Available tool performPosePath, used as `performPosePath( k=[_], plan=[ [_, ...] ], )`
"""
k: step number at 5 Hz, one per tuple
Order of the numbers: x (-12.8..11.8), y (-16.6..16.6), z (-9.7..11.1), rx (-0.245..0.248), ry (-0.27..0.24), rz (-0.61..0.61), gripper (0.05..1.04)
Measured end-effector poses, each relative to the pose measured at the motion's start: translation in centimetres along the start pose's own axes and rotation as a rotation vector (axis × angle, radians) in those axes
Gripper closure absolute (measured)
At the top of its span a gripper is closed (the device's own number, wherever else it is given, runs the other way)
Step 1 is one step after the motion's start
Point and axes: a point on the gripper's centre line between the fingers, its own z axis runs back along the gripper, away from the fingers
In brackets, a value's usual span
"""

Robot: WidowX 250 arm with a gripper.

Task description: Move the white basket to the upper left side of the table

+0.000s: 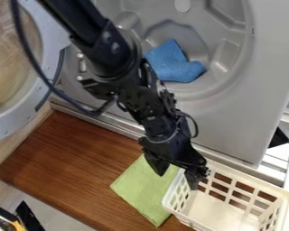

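Note:
The white basket (pixel 214 211) stands at the lower right of the brown wooden table (pixel 62 167), partly cut off by the view's bottom edge. My gripper (pixel 178 181) hangs at the basket's upper left corner. Its two fingers are spread, one over the green cloth outside the basket and the other over the basket's inner side. The basket's left rim runs between them; whether they touch it I cannot tell.
A green cloth (pixel 141 190) lies on the table left of the basket. Behind the table stands a grey washing machine (pixel 222 122) with a blue cloth (pixel 173 63) in its drum. Its open round door (pixel 50 45) is at the upper left. A black and orange object (pixel 17 223) sits at lower left.

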Motion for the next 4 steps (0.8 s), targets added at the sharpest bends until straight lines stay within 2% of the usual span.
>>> performPosePath(
  k=[1,2,3,4],
  plan=[
    [0.1,-0.3,-1.0,0.029,0.024,-0.005,0.083],
    [0.2,-0.2,-2.3,0.051,0.05,-0.015,0.14],
    [0.1,-0.2,-3.7,0.041,0.076,-0.024,0.383],
    [0.3,-0.3,-3.9,0.034,0.064,-0.028,0.693]
  ],
)
